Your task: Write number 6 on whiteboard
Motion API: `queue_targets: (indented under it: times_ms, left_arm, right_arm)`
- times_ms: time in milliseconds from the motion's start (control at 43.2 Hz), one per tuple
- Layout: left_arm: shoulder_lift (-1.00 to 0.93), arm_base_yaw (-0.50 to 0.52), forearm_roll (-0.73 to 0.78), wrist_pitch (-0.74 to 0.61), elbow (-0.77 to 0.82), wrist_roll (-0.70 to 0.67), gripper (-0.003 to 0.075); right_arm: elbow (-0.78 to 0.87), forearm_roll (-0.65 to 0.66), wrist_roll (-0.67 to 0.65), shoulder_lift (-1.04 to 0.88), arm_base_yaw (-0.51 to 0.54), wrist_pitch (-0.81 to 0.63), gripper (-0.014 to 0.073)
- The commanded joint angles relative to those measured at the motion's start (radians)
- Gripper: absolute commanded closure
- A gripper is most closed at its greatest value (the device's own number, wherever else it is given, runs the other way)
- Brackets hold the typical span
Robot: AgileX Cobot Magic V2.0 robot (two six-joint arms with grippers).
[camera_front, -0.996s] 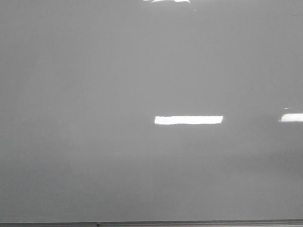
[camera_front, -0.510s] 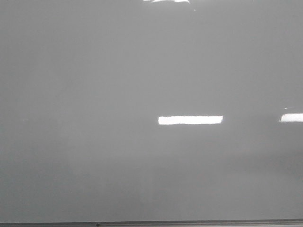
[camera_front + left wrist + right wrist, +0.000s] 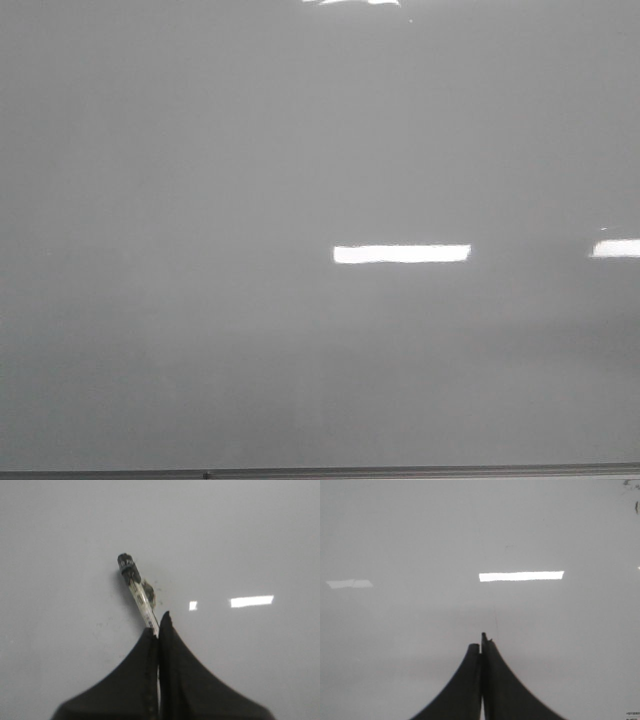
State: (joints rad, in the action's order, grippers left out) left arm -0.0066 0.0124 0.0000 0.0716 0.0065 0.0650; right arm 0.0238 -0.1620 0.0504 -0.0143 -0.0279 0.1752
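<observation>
The whiteboard (image 3: 200, 200) runs past every edge but its lower frame; small print (image 3: 632, 714) at one corner is illegible.

The right gripper (image 3: 481, 642), its dark fingers pressed together with nothing between them, points at the glossy whiteboard (image 3: 420, 535), where a bright light reflection (image 3: 521, 576) gleams.

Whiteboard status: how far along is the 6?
Done: the left gripper is shut on a marker, tip toward the whiteboard. In hand: no stroke visible yet, only faint smudges by the marker. Left: the whole 6. The right gripper is shut, empty.
</observation>
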Motion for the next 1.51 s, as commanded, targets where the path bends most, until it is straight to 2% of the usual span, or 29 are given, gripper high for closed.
queue_targets:
  times_ms: [0, 69, 185, 347, 579, 649, 741, 811, 857, 927, 996, 1066, 1274, 1483]
  left_arm:
    - [-0.014, 0.002, -0.05, -0.184, -0.014, -0.009, 0.0741]
    - [-0.012, 0.002, -0.064, -0.152, -0.07, -0.009, 0.0741]
    - [0.019, 0.002, -0.064, -0.018, -0.194, -0.009, 0.0741]
    - [0.148, 0.002, -0.064, 0.15, -0.349, -0.009, 0.0741]
    - [0.264, 0.002, -0.064, 0.166, -0.404, -0.009, 0.074]
    - [0.266, 0.002, -0.064, 0.166, -0.402, -0.009, 0.0736]
    - [0.266, 0.002, -0.064, 0.164, -0.399, -0.009, 0.0655]
    - [0.266, 0.002, -0.064, 0.162, -0.396, -0.009, 0.0504]
    - [0.266, 0.002, -0.064, 0.165, -0.396, -0.009, 0.0363]
    - [0.266, 0.002, -0.064, 0.161, -0.396, -0.009, 0.0196]
    - [0.266, 0.002, -0.064, 0.159, -0.396, -0.009, 0.0088]
    - [0.266, 0.002, -0.064, 0.159, -0.396, -0.009, 0.0068]
    - [0.355, 0.002, -0.099, 0.188, -0.4, -0.012, 0.0097]
    - [0.652, 0.002, -0.105, 0.157, -0.437, -0.209, 0.0101]
  right_arm:
    - [-0.074, -0.005, 0.012, -0.015, 0.002, -0.047, 0.0655]
    - [-0.144, -0.005, 0.012, -0.014, 0.002, 0.008, 0.0655]
    - [-0.273, -0.005, 0.012, 0.013, 0.002, 0.083, 0.0655]
    - [-0.428, -0.008, 0.012, 0.146, 0.002, 0.154, 0.0655]
    - [-0.473, -0.008, 0.012, 0.294, 0.002, 0.134, 0.0652]
    - [-0.473, -0.008, 0.012, 0.297, 0.002, 0.134, 0.0619]
    - [-0.473, -0.008, 0.012, 0.297, 0.002, 0.133, 0.0491]
    - [-0.473, -0.008, 0.012, 0.297, 0.002, 0.133, 0.0333]
    - [-0.473, -0.008, 0.012, 0.297, 0.002, 0.134, 0.0232]
    - [-0.473, -0.008, 0.012, 0.297, 0.002, 0.133, 0.0094]
    - [-0.473, -0.008, 0.012, 0.297, 0.002, 0.133, 0.002]
    - [-0.473, -0.008, 0.012, 0.297, 0.002, 0.133, 0.0004]
    - [-0.473, -0.008, 0.012, 0.297, 0.002, 0.131, 0.0004]
    - [-0.473, -0.008, 0.012, 0.297, 0.002, 0.12, 0.0004]
